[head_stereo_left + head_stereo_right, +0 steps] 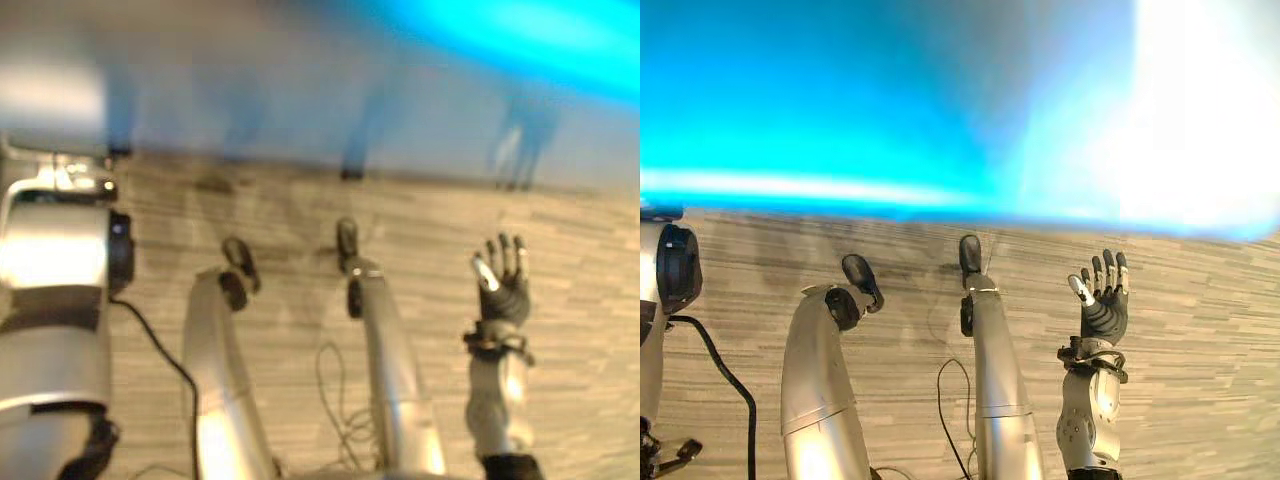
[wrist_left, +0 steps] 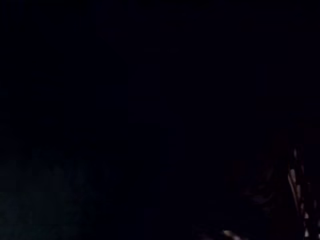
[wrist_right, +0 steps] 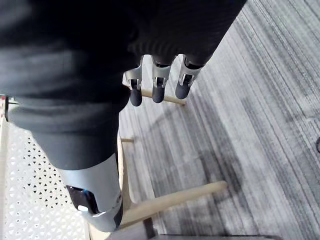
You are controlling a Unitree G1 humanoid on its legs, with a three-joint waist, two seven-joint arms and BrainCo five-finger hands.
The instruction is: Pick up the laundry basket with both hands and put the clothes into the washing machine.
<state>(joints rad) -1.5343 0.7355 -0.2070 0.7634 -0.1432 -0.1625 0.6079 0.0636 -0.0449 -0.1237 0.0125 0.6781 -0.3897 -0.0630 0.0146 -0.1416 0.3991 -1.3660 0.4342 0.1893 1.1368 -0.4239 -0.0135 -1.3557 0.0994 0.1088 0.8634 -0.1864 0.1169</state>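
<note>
The right hand is open, its fingers straight, and it holds nothing above the floor. The left hand shows too dark, so I cannot tell its state. A white perforated wall, maybe the basket, stands near the right hand, not touched.

Before me, from 9 o'clock round to 3 o'clock, runs a floor of narrow grey planks with a fine streaked grain. At 12 o'clock it ends under a blurred blue band, which gives way to a hard white glare toward 2 o'clock. Along that far edge a few dark reflections of my feet and right hand show in the glossy surface. Elsewhere, pale wooden rails of a low frame rest on the same grey floor.
</note>
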